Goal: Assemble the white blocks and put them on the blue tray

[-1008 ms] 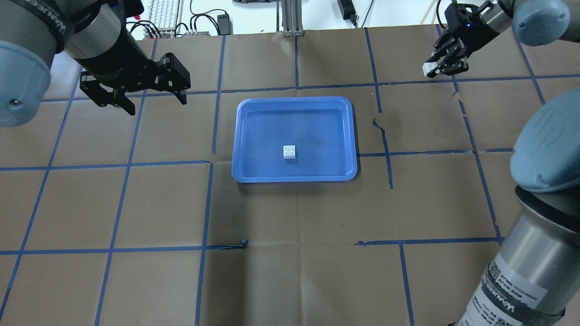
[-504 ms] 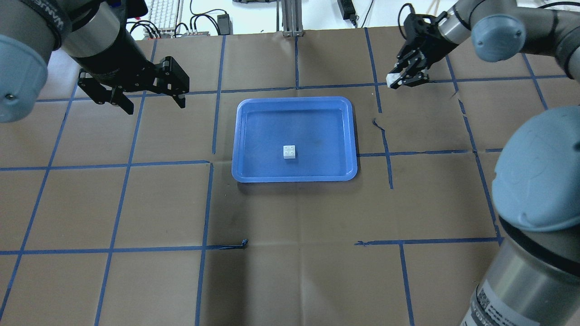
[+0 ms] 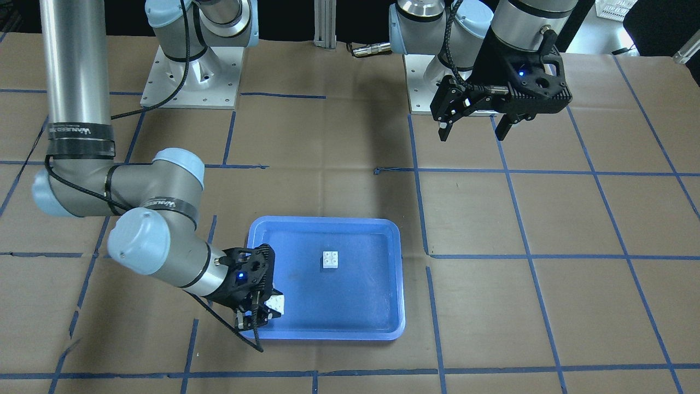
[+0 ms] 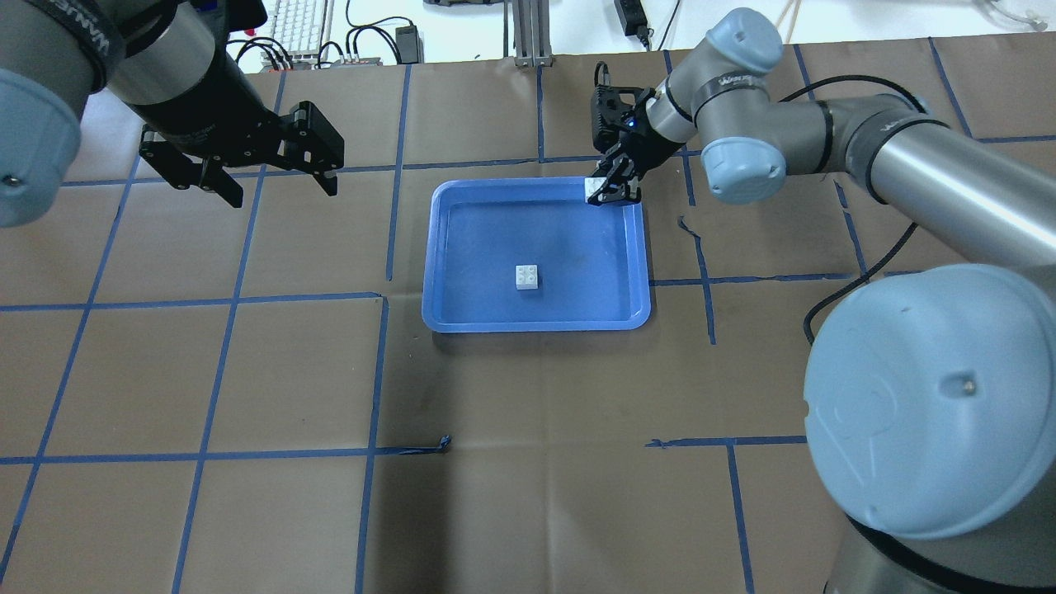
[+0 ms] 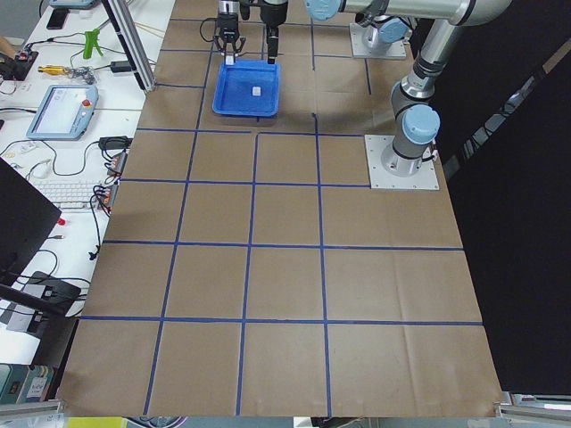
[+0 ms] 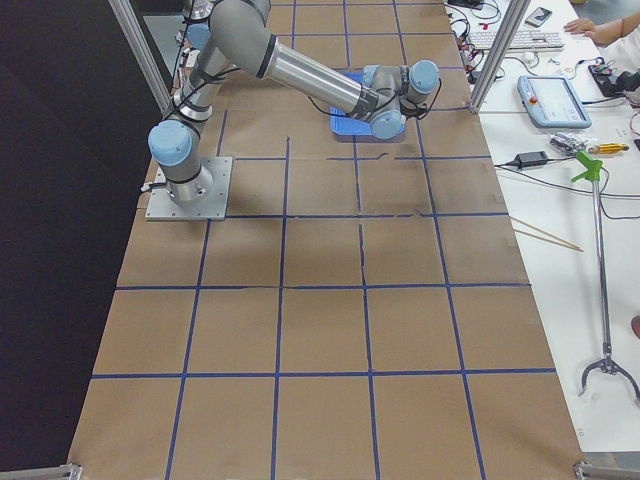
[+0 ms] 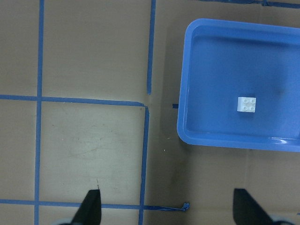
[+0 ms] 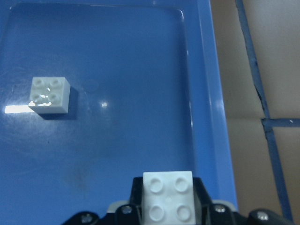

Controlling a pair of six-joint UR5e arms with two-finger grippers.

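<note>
The right wrist view's lower edge cuts off the right pincer [image 8: 167,208], whose fingers hide the sides of the held white block [image 8: 168,194]. From the tabletop's right end, the right arm [image 6: 300,72] covers most of the blue tray [image 6: 343,127]; the white blocks there cannot be made out.

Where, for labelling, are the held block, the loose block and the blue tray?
held block [image 8: 168,197], right wrist view, studded top.
loose block [image 4: 528,277], overhead view, studded top.
blue tray [image 4: 495,223], overhead view, bare floor.

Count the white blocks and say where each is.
2. The loose block lies studs up near the middle of the tray. The held block is in the right tool, over the tray's far right corner. None seems hidden.
</note>
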